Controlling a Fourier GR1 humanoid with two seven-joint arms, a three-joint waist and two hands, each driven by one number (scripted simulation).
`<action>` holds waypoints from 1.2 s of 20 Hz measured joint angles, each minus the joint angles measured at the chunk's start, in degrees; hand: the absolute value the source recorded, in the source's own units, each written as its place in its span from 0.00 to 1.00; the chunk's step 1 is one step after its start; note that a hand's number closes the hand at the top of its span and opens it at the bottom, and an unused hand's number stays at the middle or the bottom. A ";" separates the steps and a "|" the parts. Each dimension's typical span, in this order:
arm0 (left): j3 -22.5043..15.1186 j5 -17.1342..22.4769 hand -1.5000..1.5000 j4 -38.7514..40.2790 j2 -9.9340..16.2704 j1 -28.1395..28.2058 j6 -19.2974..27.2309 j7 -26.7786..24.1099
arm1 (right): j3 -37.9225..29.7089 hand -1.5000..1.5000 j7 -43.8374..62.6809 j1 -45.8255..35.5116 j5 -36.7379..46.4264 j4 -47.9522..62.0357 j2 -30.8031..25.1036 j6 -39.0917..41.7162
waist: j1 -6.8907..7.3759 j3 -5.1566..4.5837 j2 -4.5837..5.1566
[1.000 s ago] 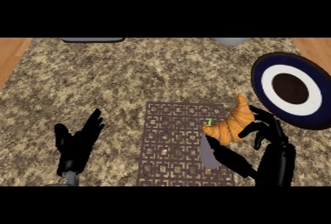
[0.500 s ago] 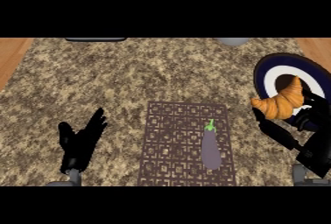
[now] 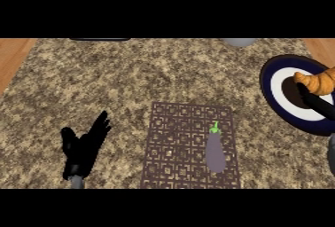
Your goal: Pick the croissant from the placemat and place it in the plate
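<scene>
One curved croissant [image 3: 317,82] over ringed plate [image 3: 276,103]

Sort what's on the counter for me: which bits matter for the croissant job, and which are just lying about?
Job: croissant, held by right hand over the plate; the plate itself.
Lying about: eggplant on the placemat; grey object at the far edge; resting left hand.

Matte black left hand [image 3: 83,146] with slim, tapering fingers [image 3: 99,129] and a blunt thumb, set on a narrow grey forearm stub [image 3: 76,181]. Black right hand [image 3: 317,103] mostly cut off at the view's right edge, showing as thin dark bars; grey forearm sliver [image 3: 332,155] below, probably matching.
</scene>
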 measured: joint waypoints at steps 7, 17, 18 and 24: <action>0.80 0.26 0.50 1.29 0.27 -2.01 -0.44 0.69 | -9.32 1.00 -15.64 -11.75 -6.18 23.79 -4.57 7.20 | 0.55 0.02 0.28; -0.03 0.09 0.50 1.57 -0.26 -3.97 -1.03 1.09 | -5.43 0.00 -10.77 -19.45 -0.52 45.99 -12.78 19.18 | 2.81 0.19 1.21; -0.14 0.02 0.50 1.47 -0.27 -3.77 -1.04 1.09 | -5.68 0.00 -11.61 -20.12 -0.70 47.07 -13.05 20.59 | 2.89 0.22 1.23; 0.39 0.47 0.50 1.19 0.47 -3.13 -1.82 0.62 | -11.17 0.00 -20.76 -21.92 -6.04 49.21 -12.26 26.72 | 2.57 0.35 1.22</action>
